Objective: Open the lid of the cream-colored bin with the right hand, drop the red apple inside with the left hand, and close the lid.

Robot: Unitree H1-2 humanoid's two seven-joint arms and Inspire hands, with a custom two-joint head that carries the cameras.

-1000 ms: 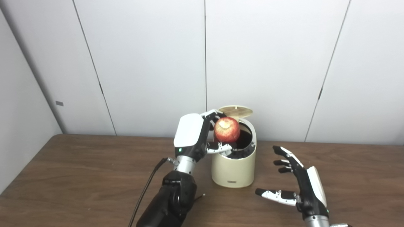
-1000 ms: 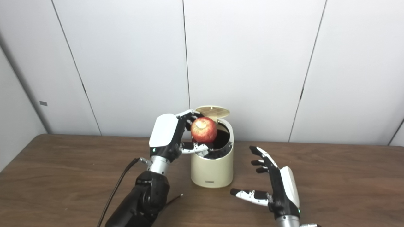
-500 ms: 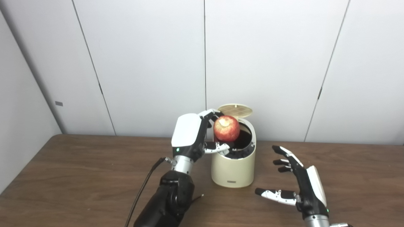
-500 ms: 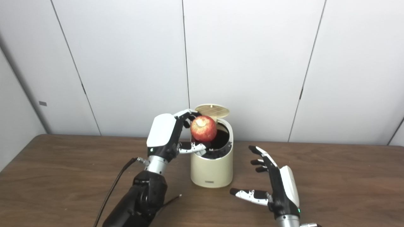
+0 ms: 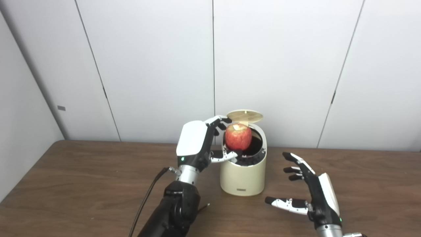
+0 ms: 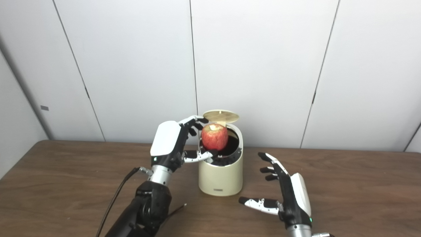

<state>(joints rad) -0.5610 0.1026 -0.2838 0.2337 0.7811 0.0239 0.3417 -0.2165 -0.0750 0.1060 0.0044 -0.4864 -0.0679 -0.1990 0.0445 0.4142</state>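
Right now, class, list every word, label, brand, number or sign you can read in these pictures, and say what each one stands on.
None can be read.
Cream-colored bin: a small dark label low on its front, too small and blurred to read.
Wall: a small grey tag at the left, no text legible.
Left hand and right hand: green lights only, no writing seen.

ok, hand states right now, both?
Left robot hand: fingers loosening around the apple, release unclear.
Right robot hand: open, holding nothing.
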